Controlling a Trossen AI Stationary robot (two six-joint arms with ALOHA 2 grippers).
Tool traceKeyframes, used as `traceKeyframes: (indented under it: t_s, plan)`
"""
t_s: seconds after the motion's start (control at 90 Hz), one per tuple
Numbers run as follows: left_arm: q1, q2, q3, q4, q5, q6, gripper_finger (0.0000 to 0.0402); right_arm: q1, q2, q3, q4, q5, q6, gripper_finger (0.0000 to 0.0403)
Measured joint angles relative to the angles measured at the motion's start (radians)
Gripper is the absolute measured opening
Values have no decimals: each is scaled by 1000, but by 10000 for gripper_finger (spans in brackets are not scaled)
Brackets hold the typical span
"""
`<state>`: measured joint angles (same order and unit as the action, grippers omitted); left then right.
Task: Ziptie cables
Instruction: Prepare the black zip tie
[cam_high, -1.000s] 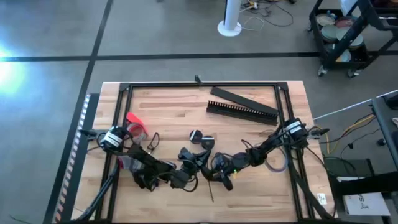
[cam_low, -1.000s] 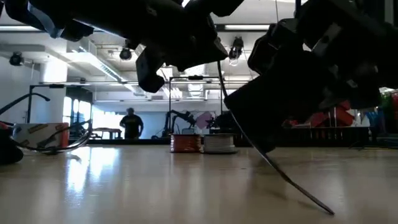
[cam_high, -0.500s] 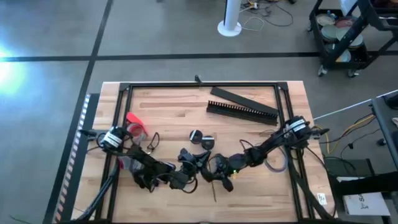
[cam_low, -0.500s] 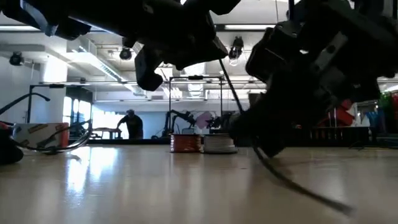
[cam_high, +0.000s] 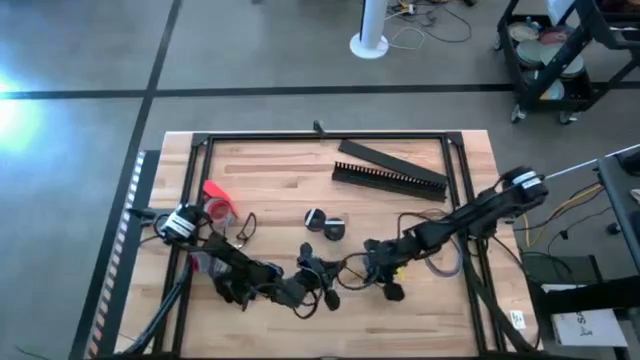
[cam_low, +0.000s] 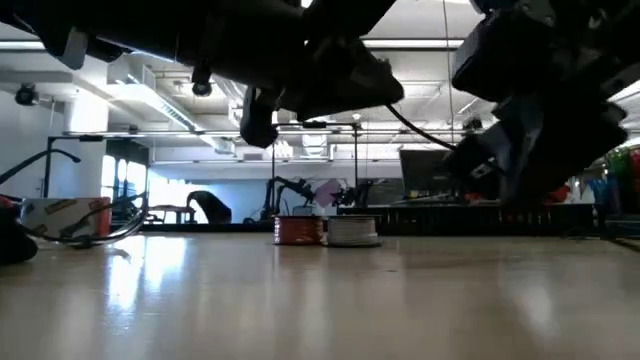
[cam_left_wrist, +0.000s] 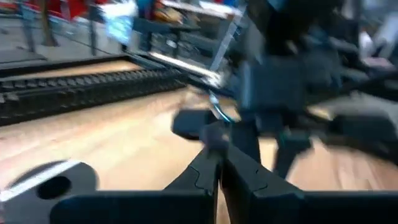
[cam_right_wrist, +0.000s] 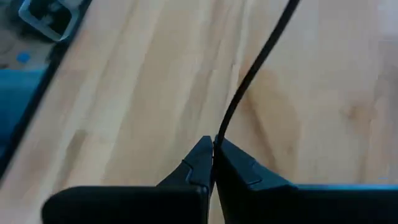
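Seen from above, a wooden table is occupied by two dark arms reaching toward each other along its near edge. At the left, a red object lies just beside the left arm's base. The left gripper is held low near the middle of the near edge, with thin black cables looped around it; in its wrist view its fingertips are pressed together, though what they grip is blurred and cannot be told. Two small round black discs rest side by side on the boards beyond it.

To the right, the right gripper is stretched in from the right edge and sits just beside the left one. In its wrist view the fingers are clenched on the ziptie, a thin black strip rising from the pinched tips across bare wood. A grey coil of cable lies partly under the right forearm. Farther back, a comb-toothed black duct and a flat black bar lie at a slant.

In the low view both grippers hang clear of the tabletop.
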<state>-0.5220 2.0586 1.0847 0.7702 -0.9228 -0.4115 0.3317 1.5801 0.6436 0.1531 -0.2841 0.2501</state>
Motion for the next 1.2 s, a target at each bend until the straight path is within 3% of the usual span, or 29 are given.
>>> traceKeyframes:
  t_s: [0.156,0.311,0.511,0.667,0.933,1.2]
  plan:
    - [-4,0,0,-36,21,-2,19,-29,48,-1,-1,-117,19,0]
    - [-10,-6,-1,-67,26,-11,70,-65,101,-1,-4,-214,28,0]
    - [-25,-59,-1,-235,26,-75,151,-94,136,4,-21,-278,23,0]
    - [-27,-88,-1,-332,28,-168,189,-107,126,2,-25,-296,23,0]
    - [-19,-35,-1,-334,80,-246,189,-155,123,1,-11,-305,107,0]
    - [-14,-16,-1,-307,103,-254,163,-157,123,0,7,-187,170,0]
